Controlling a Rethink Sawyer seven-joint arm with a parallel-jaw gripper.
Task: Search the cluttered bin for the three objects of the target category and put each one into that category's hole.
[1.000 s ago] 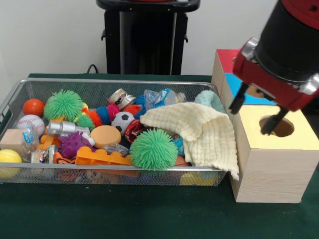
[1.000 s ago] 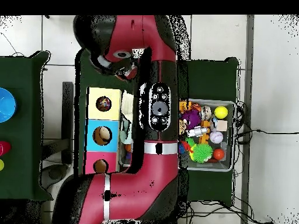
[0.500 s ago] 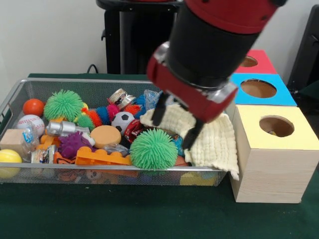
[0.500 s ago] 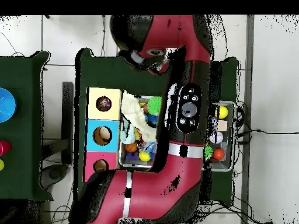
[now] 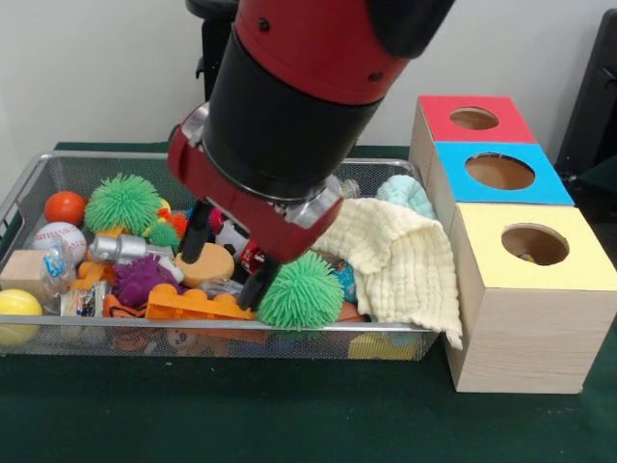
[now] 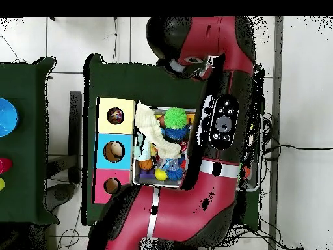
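Three holes show in the box row [image 5: 525, 318] beside the wire bin [image 5: 39, 174]: one in the red top [image 5: 474, 118], one in the blue top [image 5: 500, 171], one in the yellow top [image 5: 535, 244]. One gripper [image 5: 227, 260] hangs over the bin's middle, its two dark fingers [image 5: 197, 232] spread apart and empty, one tip by the orange disc [image 5: 206, 262], the other at the edge of a green spiky ball [image 5: 304, 291]. Two large green spiky balls sit in the bin, the second [image 5: 122, 203] toward its left end. One cream cloth [image 5: 400, 260] drapes over the bin's end nearest the boxes. At the bin's left end lie one orange ball [image 5: 65, 207], one baseball [image 5: 58, 238] and one yellow ball [image 5: 17, 307]. Which items are the targets, I cannot tell.
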